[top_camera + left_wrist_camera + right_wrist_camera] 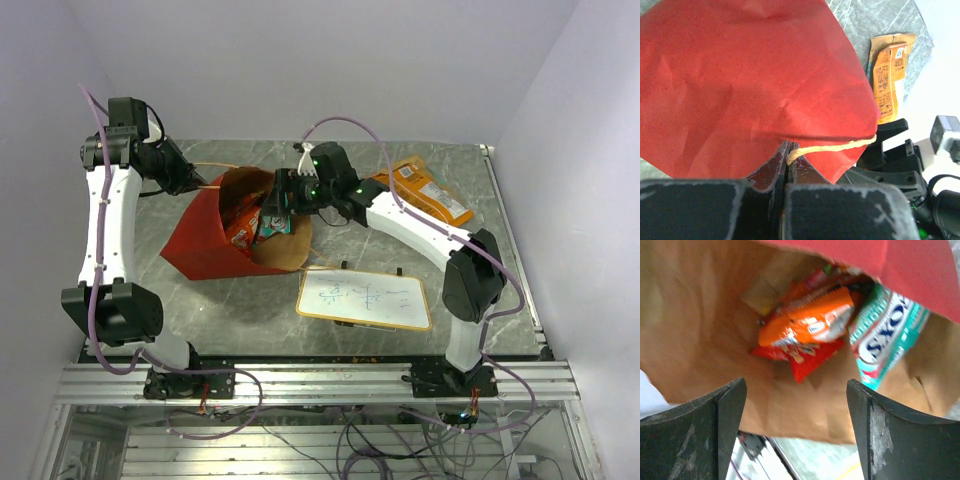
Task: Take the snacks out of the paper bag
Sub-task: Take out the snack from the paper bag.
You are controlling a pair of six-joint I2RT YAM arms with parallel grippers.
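Observation:
The red paper bag [205, 240] lies on its side, its brown-lined mouth facing right. My left gripper [197, 181] is shut on its string handle [835, 146], holding the upper edge of the bag [740, 75] up. My right gripper [276, 205] is at the mouth, open and empty [797, 405], looking into the brown inside [695, 315]. Inside lie an orange packet [810, 322], a red packet [812, 360] and a teal packet [890, 340]; the teal one [273, 226] shows at the mouth. The large orange-tan chip bag [430, 190] lies on the table at the back right and also shows in the left wrist view [888, 75].
A tan-framed whiteboard [365, 298] lies flat in front of the bag's mouth, near the front edge. The second string handle [325, 266] trails on the grey table [250, 305] beside it. Walls close in at the back and sides.

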